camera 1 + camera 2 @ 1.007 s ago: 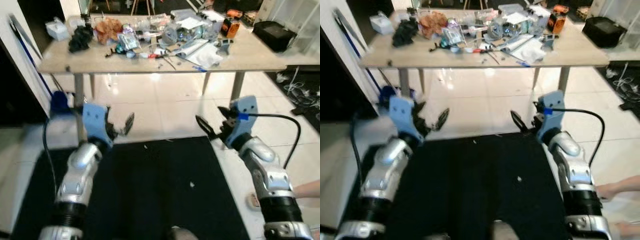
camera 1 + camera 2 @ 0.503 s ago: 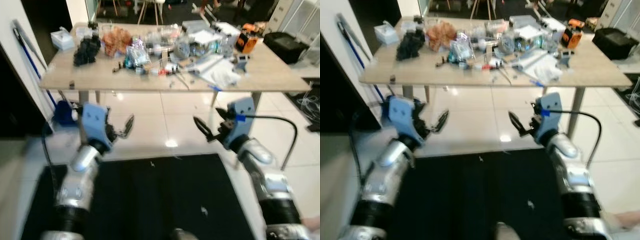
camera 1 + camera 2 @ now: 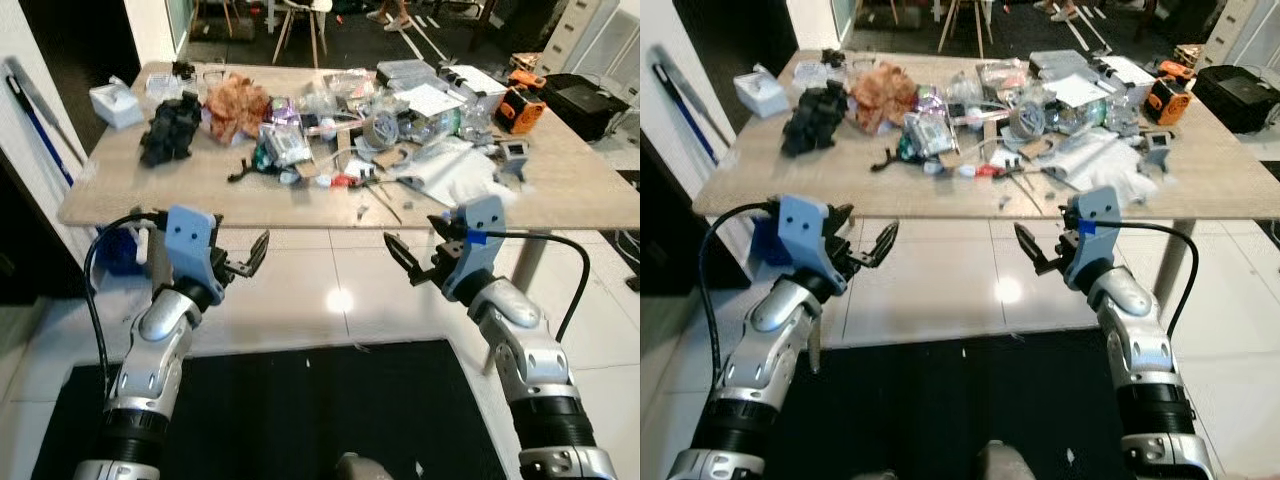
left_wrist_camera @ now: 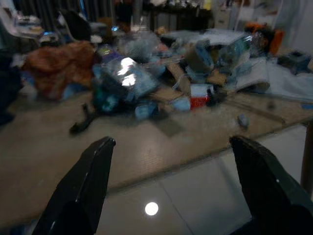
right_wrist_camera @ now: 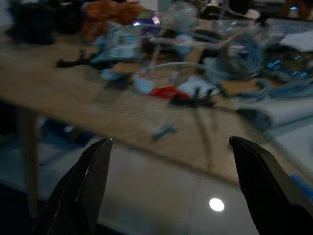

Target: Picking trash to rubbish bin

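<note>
A wooden table (image 3: 200,205) stands before me, strewn with litter: a crumpled orange wrapper (image 3: 235,100), a shiny foil packet (image 3: 283,145), a small red scrap (image 3: 345,181), white papers (image 3: 445,165) and a black lump (image 3: 168,130). My left gripper (image 3: 245,258) is raised just short of the table's front edge, open and empty. My right gripper (image 3: 415,255) hangs level with it, also open with nothing between its fingers. In the left wrist view the foil packet (image 4: 124,73) lies ahead between the spread fingers (image 4: 93,171). The red scrap (image 5: 166,92) lies ahead in the right wrist view.
A white tissue box (image 3: 112,100) sits at the table's far left, an orange tool (image 3: 520,100) at its far right. A blue object (image 3: 118,250) stands under the left end. A black mat (image 3: 300,420) covers the floor below me. A black bag (image 3: 590,95) lies at right.
The camera has moved closer to the table, which now sits larger and lower in view. Both grippers have stayed raised and open in front of me.
</note>
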